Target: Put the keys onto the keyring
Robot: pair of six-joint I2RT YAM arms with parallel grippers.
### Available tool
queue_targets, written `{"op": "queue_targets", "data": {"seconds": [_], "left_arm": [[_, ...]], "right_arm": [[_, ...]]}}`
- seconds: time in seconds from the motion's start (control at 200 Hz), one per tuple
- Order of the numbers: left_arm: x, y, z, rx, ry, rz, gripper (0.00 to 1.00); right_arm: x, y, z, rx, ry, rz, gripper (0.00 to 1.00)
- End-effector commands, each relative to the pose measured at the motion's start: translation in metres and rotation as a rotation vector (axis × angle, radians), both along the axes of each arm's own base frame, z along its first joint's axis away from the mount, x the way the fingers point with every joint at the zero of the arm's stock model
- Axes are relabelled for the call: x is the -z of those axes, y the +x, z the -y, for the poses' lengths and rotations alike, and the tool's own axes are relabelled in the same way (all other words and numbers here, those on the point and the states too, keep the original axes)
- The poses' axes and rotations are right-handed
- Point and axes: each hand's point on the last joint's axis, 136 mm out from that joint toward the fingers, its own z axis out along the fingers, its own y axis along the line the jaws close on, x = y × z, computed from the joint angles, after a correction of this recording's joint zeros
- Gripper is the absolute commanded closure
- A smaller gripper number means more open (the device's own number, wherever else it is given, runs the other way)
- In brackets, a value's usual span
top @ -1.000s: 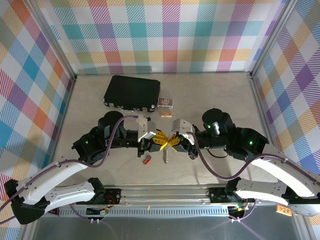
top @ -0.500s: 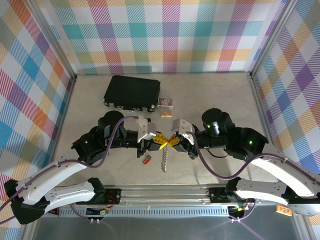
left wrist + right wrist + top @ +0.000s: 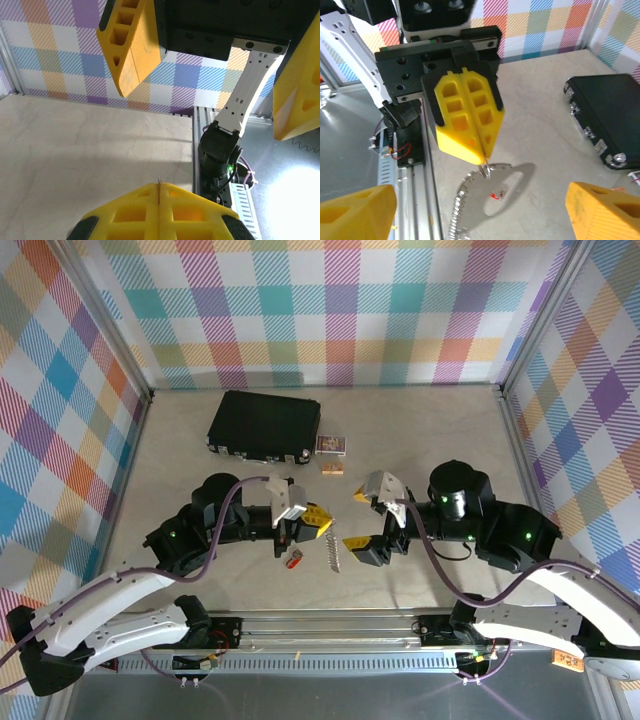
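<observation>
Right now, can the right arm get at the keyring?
Probably yes: the keyring, pinched by the shut left gripper, hangs close to the open right gripper.

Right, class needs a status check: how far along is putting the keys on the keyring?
Done: nothing looks joined yet. In hand: the left tool is shut on the keyring, which hangs below its tip; the right tool is open and empty. To do: the keys lie on the table apart from the keyring, so they have yet to be threaded on.
</observation>
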Motion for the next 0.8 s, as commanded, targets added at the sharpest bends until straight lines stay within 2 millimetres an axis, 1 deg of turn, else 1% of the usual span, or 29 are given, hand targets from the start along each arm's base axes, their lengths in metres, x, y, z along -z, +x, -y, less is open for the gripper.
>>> {"op": "queue_targets", "data": {"seconds": [0.0, 0.045, 0.135, 0.33, 0.45, 0.55, 0.67, 0.795], "left_arm": [[-0.015, -0.001, -0.009, -0.04, -0.07, 0.021, 1.0], [-0.013, 0.001, -0.011, -0.059, -0.068, 0.016, 1.0], [-0.008, 0.005, -0.017, -0.105, -0.068, 0.001, 1.0], [0.007, 0.017, -0.029, -0.214, -0.055, -0.037, 1.0], [0.016, 0.02, -0.039, -0.272, -0.055, -0.064, 1.0], [0.02, 0.021, -0.051, -0.318, -0.059, -0.075, 1.0], [0.028, 0.022, -0.064, -0.373, -0.049, -0.08, 1.0], [0.034, 0.026, -0.079, -0.446, -0.05, -0.093, 1.0]], "right_arm": [[0.005, 0.008, 0.003, 0.068, 0.013, -0.014, 0.08], [0.007, 0.011, 0.004, 0.097, 0.021, -0.046, 0.06], [0.017, 0.02, 0.004, 0.148, 0.011, -0.078, 0.03], [0.047, 0.049, 0.003, 0.274, -0.01, -0.209, 0.02], [0.075, 0.066, -0.001, 0.33, -0.045, -0.322, 0.04], [0.104, 0.078, -0.005, 0.366, -0.09, -0.415, 0.07], [0.139, 0.084, -0.015, 0.367, -0.144, -0.494, 0.1], [0.172, 0.089, -0.03, 0.355, -0.191, -0.566, 0.14]]}}
